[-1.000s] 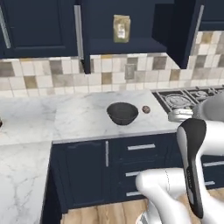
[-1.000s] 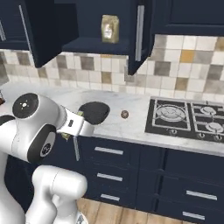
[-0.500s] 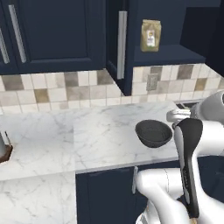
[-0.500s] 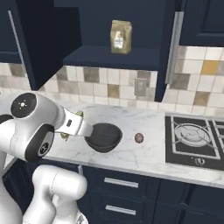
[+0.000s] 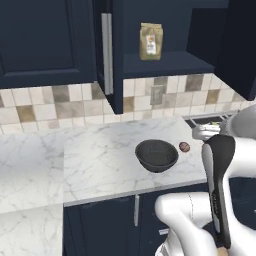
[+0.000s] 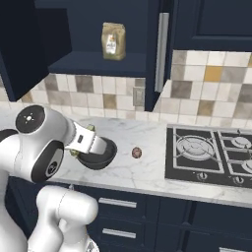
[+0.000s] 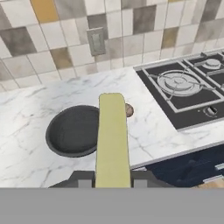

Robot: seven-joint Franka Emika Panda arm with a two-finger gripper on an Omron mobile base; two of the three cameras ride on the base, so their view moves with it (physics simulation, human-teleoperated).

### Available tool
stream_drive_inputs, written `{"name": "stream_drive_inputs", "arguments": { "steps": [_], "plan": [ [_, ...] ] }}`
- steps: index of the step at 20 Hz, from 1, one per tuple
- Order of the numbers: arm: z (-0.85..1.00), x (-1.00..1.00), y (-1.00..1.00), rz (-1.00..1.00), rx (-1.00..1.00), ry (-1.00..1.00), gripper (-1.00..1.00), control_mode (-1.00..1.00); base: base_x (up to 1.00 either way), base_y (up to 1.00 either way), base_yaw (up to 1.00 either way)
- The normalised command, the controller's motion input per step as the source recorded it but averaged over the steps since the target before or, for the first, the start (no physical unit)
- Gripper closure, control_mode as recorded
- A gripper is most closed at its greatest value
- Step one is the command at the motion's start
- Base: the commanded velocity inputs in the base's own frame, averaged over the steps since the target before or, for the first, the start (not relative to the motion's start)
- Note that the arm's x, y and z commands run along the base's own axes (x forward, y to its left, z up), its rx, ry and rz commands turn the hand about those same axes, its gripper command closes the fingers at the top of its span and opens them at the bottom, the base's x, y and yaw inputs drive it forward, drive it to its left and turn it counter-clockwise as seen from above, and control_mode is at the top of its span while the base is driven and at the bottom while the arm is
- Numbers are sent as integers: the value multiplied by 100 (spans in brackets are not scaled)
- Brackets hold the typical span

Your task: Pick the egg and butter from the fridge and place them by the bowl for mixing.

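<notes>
The marble counter (image 5: 100, 165) carries one dark bowl (image 5: 156, 155), set near its front edge where the arm can reach, and one small brown egg (image 5: 184, 146) lies just beside the bowl on the stove side, seemingly already delivered for mixing. One gripper (image 7: 112, 183) is clenched on the single butter (image 7: 112, 140) stick, which juts forward from between the jaws above the bowl's rim, probably held lengthwise so it can be laid down flat beside the bowl.

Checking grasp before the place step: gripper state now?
Gripper: shut on the butter, held above the counter near the bowl.
</notes>
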Motion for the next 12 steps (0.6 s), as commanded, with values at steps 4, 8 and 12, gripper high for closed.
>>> {"name": "stream_drive_inputs", "arguments": {
  "steps": [4, 8, 12],
  "plan": [
    [-3, 20, -22, -8, 5, 14, 100, -100, 0, 0, 0],
    [-28, 17, -36, -21, 2, 22, 100, -100, 0, 0, 0],
    [-64, 0, -38, -20, 8, 11, 100, -100, 0, 0, 0]
  ]
}}
